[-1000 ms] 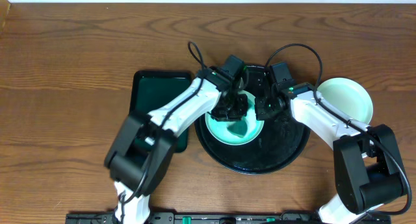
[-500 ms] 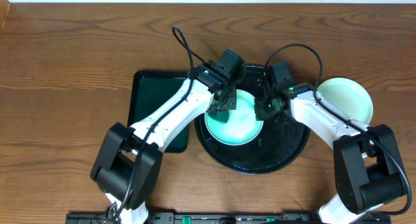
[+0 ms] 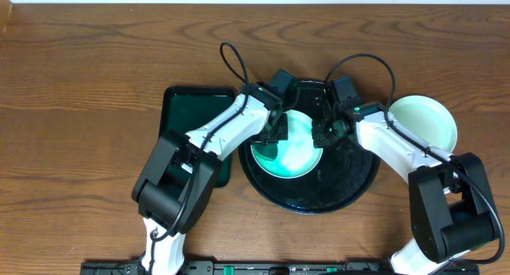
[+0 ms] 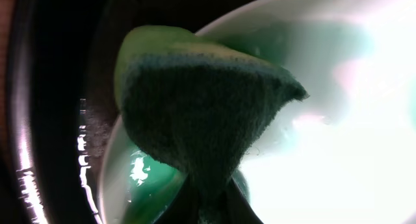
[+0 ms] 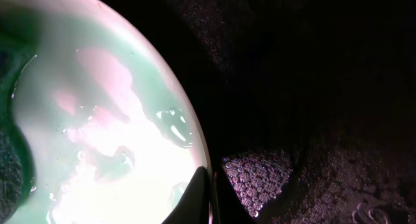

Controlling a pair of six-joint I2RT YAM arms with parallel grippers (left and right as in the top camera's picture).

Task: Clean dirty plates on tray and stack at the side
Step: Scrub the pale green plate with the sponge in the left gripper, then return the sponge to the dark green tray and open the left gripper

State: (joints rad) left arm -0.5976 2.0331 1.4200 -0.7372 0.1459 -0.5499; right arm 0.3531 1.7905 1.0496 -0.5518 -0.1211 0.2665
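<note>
The tray [image 3: 343,179], round, black and glossy, sits in the middle of the wooden table [image 3: 80,108], and a wet plate [image 3: 299,151] lies inside it towards 10 o'clock, its white surface washed with a pale green film and small pools of liquid. The left gripper [image 3: 279,134] reaches in over the plate's 10 o'clock edge with its jaws clamped tight on a sponge [image 4: 208,113]. In the left wrist view the sponge fans out above the fingers, dark scouring face towards the camera and a lighter green layer behind it, and it stands over the plate's rim where the plate meets the black floor of the tray. The right gripper [image 3: 323,131] comes in from the other side at the plate's 2 o'clock edge. In the right wrist view its jaws are drawn together to a narrow slit right at the plate's rim and appear to pinch it, with the tray's speckled wet floor to the right. A second plate [image 3: 426,122], pale and looking clean, rests on the table off the tray at about 2 o'clock from it, just beside the right arm. A green tray [image 3: 183,119], rectangular and dark, lies on the table at 9 o'clock from the black one, partly under the left arm
</note>
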